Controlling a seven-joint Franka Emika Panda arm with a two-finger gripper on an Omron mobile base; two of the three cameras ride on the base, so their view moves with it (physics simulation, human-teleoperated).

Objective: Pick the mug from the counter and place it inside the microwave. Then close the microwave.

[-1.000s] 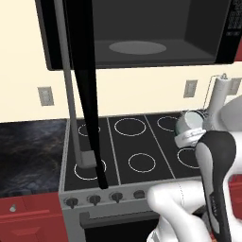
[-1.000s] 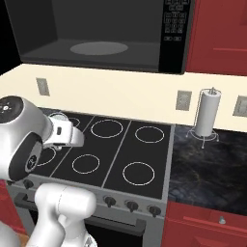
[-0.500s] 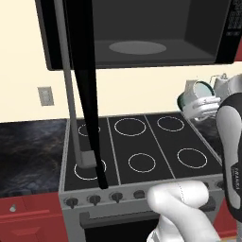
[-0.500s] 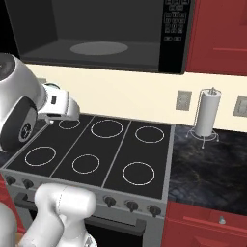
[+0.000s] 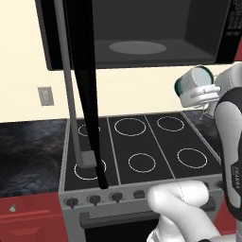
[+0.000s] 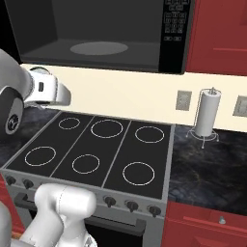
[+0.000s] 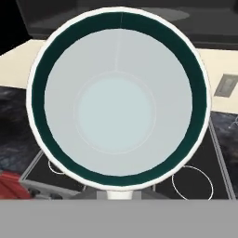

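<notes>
The white mug with its teal rim hangs in the air, tipped on its side, over the right rear of the stove and just below the microwave's open cavity. My gripper is shut on it from the right. In the hand view the mug's teal-rimmed mouth faces the camera and hides the fingertips. The round grey turntable lies bare in the dark cavity. The microwave door stands swung open at the left, its grey bar handle toward me. Black marbled counter flanks the stove.
A black stovetop with white rings lies below the mug. A paper towel holder stands on the right counter by a wall outlet. Red drawers sit under the counter. The open door reaches out over the stove's left side.
My arm has lifted the mug from just above the stove's right rear up to near the microwave's lower edge. The grip stayed shut.
</notes>
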